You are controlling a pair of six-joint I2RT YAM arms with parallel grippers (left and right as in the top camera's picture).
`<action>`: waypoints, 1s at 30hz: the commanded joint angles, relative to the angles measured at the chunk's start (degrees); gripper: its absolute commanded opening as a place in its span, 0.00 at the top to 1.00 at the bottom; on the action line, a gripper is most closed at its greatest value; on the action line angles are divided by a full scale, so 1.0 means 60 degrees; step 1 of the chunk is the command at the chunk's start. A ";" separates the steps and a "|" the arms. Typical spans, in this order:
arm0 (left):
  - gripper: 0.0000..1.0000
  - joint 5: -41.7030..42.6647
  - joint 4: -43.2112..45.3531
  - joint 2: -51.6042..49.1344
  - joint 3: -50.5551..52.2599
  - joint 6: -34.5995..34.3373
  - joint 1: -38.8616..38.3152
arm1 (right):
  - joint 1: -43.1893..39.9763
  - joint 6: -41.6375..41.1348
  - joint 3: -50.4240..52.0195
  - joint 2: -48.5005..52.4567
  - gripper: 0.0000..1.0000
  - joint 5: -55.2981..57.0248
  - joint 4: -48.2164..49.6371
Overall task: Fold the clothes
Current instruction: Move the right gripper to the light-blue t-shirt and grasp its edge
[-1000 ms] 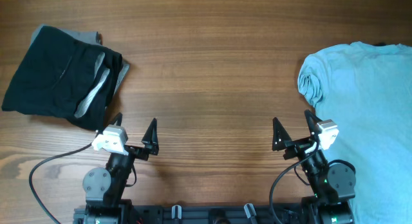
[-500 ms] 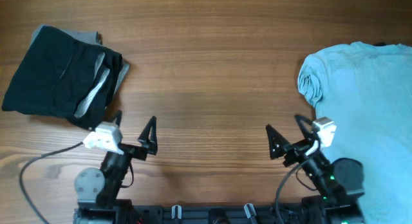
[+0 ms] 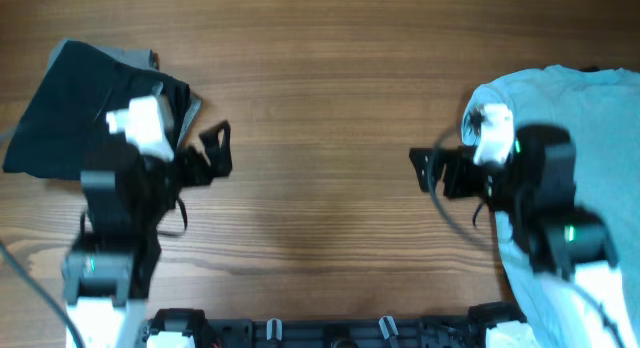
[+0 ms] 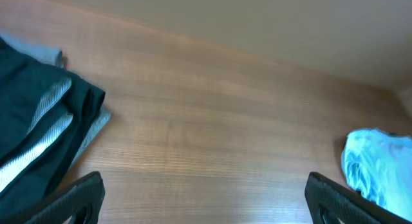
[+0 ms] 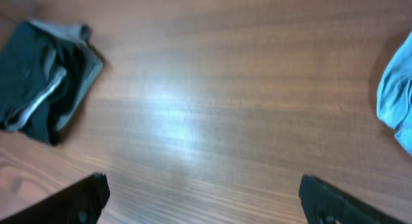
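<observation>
The pale light-blue T-shirt (image 3: 590, 118) lies crumpled at the right end of the table, with a bunched fold at its left edge. It also shows in the left wrist view (image 4: 376, 166) and at the right edge of the right wrist view (image 5: 399, 89). My right gripper (image 3: 437, 173) is open and empty, raised above bare wood just left of the shirt; in its own view (image 5: 203, 198) the jaws stand wide apart. My left gripper (image 3: 205, 158) is open and empty, raised beside the black garment; its own view (image 4: 206, 205) shows only wood between the jaws.
A black-and-grey garment (image 3: 60, 118) lies folded at the table's left end, also in the left wrist view (image 4: 32, 134) and the right wrist view (image 5: 42, 76). Bare wooden tabletop (image 3: 320, 108) spans between the two garments. My right arm's body overlaps the shirt's lower left part.
Both arms have lifted from near the table's front edge and moved toward the table's middle. Both grippers have stayed open and empty. The garments have not moved.
</observation>
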State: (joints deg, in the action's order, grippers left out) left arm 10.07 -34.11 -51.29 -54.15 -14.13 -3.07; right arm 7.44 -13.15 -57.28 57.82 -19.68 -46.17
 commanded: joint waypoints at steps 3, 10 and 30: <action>0.00 -0.0011 -0.0973 -0.1920 -0.1617 -0.0044 -0.0087 | 0.0015 0.0160 -0.1705 0.2157 0.00 -0.0546 -0.1100; 0.00 0.0787 -0.0922 -0.2113 -0.1632 -0.0055 -0.0095 | 0.0004 -0.0943 -0.1789 0.3472 0.02 0.1606 0.0015; 0.01 0.0787 -0.1013 -0.2692 -0.1632 -0.0047 -0.0098 | -0.1592 -0.1005 -0.2339 0.7267 0.11 0.3391 0.2728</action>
State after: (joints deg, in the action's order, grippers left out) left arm 13.82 -40.16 -67.29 -62.81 -14.13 -3.40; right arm -2.39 -23.20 -70.28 101.60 4.27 -29.54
